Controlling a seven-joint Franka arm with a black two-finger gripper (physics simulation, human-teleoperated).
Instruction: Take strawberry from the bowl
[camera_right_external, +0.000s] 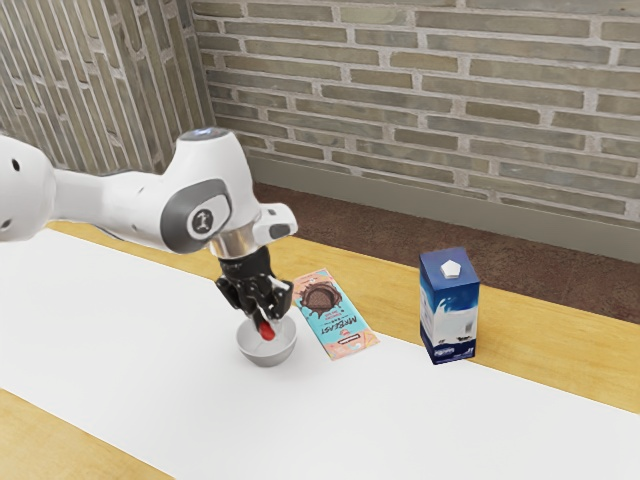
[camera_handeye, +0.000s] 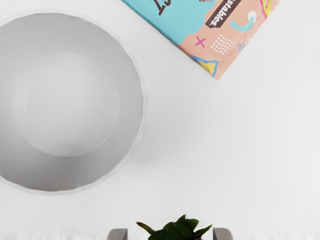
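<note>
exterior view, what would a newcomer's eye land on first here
Probably the red strawberry, held in the black gripper close to the grey bowl. Next, the bright chocolate packet lying beside the bowl, and the blue-and-white carton standing farther toward the exterior view's right.

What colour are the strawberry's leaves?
The strawberry's leaves are dark green, clearest in the wrist view.

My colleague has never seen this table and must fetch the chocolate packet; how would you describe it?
On the wooden table, find the round grey bowl on the white strip. The packet lies just beside it, toward the exterior view's right. It is flat, turquoise and peach, unlike the hollow bowl and the upright blue-and-white carton.
</note>
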